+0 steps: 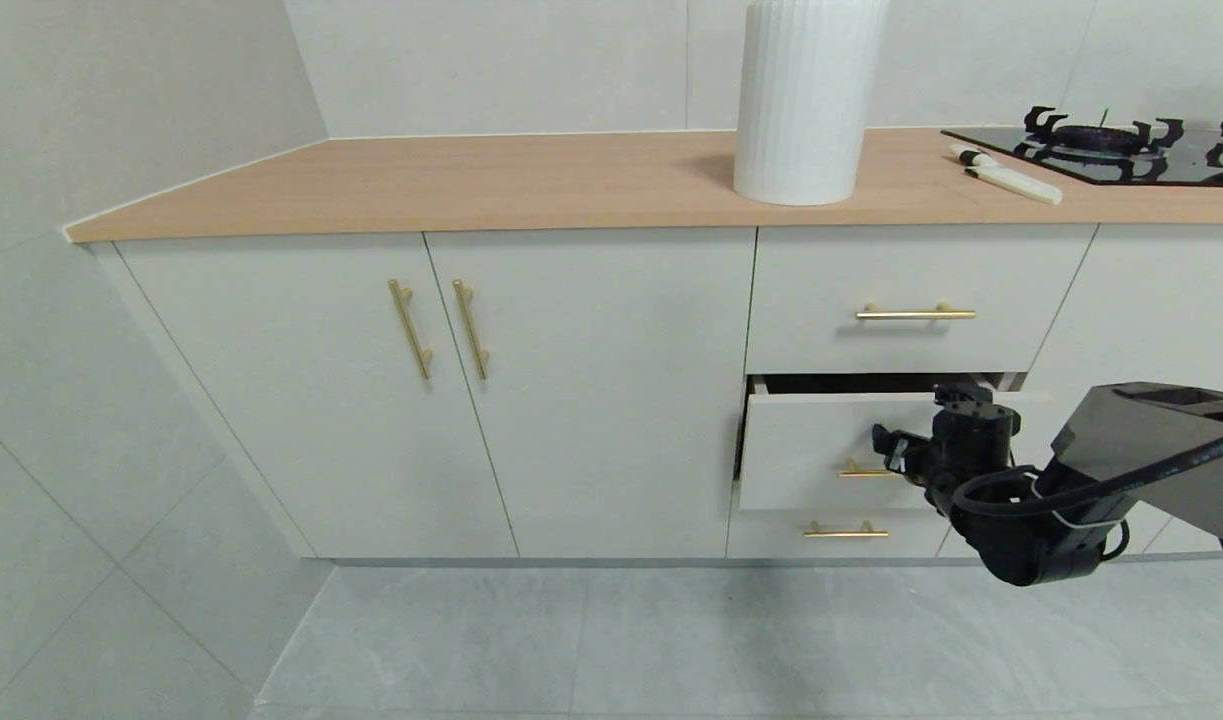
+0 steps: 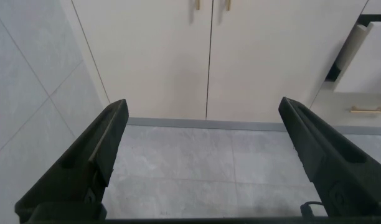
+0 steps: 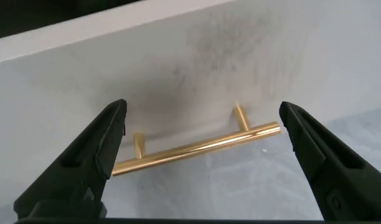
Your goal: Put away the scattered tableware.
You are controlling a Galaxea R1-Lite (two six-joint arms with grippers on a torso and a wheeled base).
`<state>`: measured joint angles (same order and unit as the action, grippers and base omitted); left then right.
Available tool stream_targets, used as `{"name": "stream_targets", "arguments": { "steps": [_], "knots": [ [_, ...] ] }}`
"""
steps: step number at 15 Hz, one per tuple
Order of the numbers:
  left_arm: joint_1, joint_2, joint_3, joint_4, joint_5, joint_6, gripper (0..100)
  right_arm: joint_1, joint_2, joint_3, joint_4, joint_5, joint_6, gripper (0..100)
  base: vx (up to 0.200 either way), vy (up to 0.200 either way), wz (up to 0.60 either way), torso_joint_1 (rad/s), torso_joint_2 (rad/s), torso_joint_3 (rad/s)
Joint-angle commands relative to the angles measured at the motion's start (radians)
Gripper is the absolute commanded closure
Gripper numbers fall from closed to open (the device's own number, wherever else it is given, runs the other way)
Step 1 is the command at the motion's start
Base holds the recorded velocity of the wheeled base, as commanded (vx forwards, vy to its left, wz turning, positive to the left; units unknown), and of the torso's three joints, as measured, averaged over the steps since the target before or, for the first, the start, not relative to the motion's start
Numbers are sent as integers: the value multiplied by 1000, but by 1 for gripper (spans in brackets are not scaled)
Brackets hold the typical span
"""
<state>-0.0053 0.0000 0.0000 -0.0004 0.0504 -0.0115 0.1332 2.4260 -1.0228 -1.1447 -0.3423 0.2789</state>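
We judge the drawer step in hand: the right gripper (image 3: 203,118) faces the handle (image 3: 197,148) of the part-open drawer (image 1: 801,450), jaws released — next, grip and pull. The left gripper (image 2: 203,124) is spread too. The tableware (image 1: 1006,178) lies on the counter (image 1: 471,180).

counter (image 1: 471,185) – tall vessel (image 1: 806,100) on it right of centre, two slim items (image 1: 1011,180) right of that, stove (image 1: 1121,150) far right | under counter: double doors (image 1: 421,400) left, drawer stack right | top drawer (image 1: 911,290) above middle drawer (image 1: 811,440), which stands partly out – right gripper (image 3: 202,112) near its handle (image 3: 197,146) | bottom drawer (image 1: 841,535) lowest
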Motion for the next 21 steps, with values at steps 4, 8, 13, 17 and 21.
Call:
{"name": "stream_targets", "arguments": {
  "steps": [4, 8, 13, 17, 21],
  "knots": [
    [1, 0, 0, -1, 0, -1, 0, -24, 51, -71, 0, -15, 19, 0, 0, 0, 0, 0, 0, 0],
    [-1, 0, 0, -1, 0, -1, 0, -38, 87, -143, 2, -63, 32, 0, 0, 0, 0, 0, 0, 0],
    [1, 0, 0, -1, 0, -1, 0, -66, 133, -229, 2, -124, 32, 0, 0, 0, 0, 0, 0, 0],
    [1, 0, 0, 0, 0, -1, 0, -73, 160, -292, 8, -165, 31, 0, 0, 0, 0, 0, 0, 0],
    [-1, 0, 0, 0, 0, -1, 0, -81, 179, -332, 8, -190, 31, 0, 0, 0, 0, 0, 0, 0]
  ]
}}
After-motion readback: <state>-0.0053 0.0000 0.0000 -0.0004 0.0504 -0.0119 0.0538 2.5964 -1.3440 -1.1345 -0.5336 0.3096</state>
